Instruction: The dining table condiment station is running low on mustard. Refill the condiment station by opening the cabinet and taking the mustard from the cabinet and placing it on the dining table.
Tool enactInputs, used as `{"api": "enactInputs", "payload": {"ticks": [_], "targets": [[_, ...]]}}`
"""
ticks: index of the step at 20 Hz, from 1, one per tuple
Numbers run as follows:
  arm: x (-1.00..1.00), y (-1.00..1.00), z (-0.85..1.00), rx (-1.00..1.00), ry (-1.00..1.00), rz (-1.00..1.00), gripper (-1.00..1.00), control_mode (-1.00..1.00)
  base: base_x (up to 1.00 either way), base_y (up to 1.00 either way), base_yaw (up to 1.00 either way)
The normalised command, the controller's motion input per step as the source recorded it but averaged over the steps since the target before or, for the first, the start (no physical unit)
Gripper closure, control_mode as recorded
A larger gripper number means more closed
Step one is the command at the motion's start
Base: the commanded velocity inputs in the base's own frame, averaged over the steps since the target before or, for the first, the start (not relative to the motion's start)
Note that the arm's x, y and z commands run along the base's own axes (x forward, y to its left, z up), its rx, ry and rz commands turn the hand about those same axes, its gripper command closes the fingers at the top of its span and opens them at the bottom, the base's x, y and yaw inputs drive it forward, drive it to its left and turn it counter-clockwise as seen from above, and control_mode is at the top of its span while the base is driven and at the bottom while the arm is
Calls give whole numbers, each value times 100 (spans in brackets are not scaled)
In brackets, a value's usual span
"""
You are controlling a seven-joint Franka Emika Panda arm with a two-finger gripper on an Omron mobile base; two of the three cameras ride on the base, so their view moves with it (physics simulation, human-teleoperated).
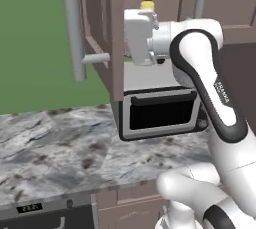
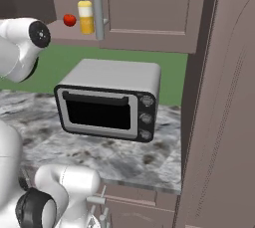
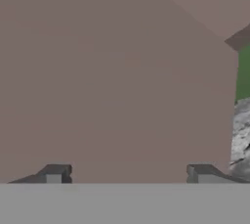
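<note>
While mustard (image 2: 85,17) stands on cabinet (image 2: 149,8) shelf, gripper (image 3: 129,173) jaws spread wide, empty

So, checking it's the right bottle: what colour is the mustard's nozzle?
Black, on the mustard; the right base view shows it best.

In the right base view, the mustard (image 2: 85,17) stands on the cabinet (image 2: 149,10) shelf at the upper left, with a small ball (image 2: 69,20) just left of it. A door handle (image 2: 97,6) hangs just right of the bottle. Below, in the middle, a toaster oven (image 2: 110,100) sits on the tabletop (image 2: 119,157).
</note>
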Motion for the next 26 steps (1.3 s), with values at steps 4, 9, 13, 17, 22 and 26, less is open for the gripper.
{"api": "enactInputs", "payload": {"ticks": [4, 9, 13, 17, 22, 26], "targets": [[-39, 16, 21, -10, -22, 0, -100, -100, 0, 0, 0], [-22, -10, 0, 0, -15, -1, -100, -100, 0, 0, 0], [-42, -82, 1, 0, -27, -2, -100, -100, 0, 0, 0], [-54, -100, 11, 0, -26, -6, -100, -100, 0, 0, 0], [-52, -100, 3, -8, -23, -12, -100, -100, 0, 0, 0], [-24, -100, 0, -26, -19, -30, -100, -100, 0, 0, 0]]}}
